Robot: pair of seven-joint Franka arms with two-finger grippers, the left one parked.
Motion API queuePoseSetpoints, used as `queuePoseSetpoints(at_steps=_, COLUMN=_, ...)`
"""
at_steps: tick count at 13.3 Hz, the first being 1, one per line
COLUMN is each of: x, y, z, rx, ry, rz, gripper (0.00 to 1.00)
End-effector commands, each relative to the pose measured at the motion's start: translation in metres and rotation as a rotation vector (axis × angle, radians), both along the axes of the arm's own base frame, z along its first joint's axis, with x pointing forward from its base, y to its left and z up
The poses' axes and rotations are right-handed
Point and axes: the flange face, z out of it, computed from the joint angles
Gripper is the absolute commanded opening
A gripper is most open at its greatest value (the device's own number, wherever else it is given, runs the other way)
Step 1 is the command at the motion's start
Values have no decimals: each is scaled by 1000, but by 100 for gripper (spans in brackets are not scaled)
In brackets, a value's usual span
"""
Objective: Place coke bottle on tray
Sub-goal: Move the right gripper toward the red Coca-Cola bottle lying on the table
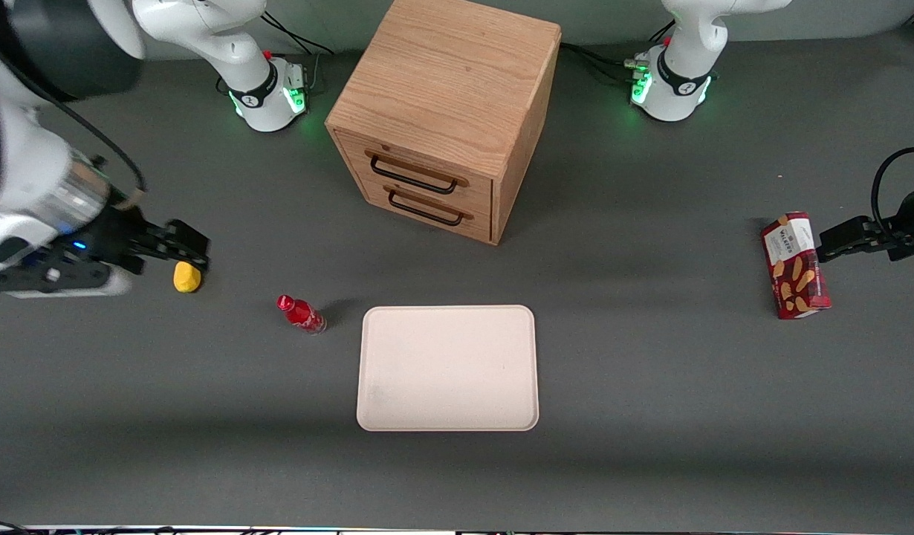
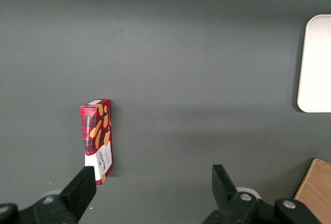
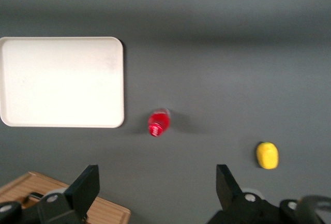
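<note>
While the coke bottle stands beside the tray, end effector hovers open

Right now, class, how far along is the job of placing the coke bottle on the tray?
Nothing looks done yet: the coke bottle stands on the table beside the tray, apart from it, and the tray holds nothing. In hand: the right arm's hand is open, raised above the table near the yellow lump, gripping nothing. Left: reach the bottle, grasp it, carry it onto the tray.

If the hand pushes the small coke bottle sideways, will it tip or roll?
Probably it would tip: the coke bottle stands upright, narrow and tall for its base. Once down, its round body would likely roll. The open hand hangs above the table, apart from it, the tray beside.
</note>
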Motion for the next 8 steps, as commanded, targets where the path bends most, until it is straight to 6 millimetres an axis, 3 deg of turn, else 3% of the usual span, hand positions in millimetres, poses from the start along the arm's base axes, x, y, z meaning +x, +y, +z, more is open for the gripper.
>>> queuePoseSetpoints(at_steps=1, x=17, y=34, z=-6, rx=6, ry=17, rz=-16, gripper=100)
queuePoseSetpoints(at_steps=4, x=14, y=36, z=-9, rx=10, ry=30, rz=2, gripper=100)
queuePoseSetpoints(at_steps=8, x=4, y=27, z=-40, rx=-12, ry=117, rz=45, gripper=100)
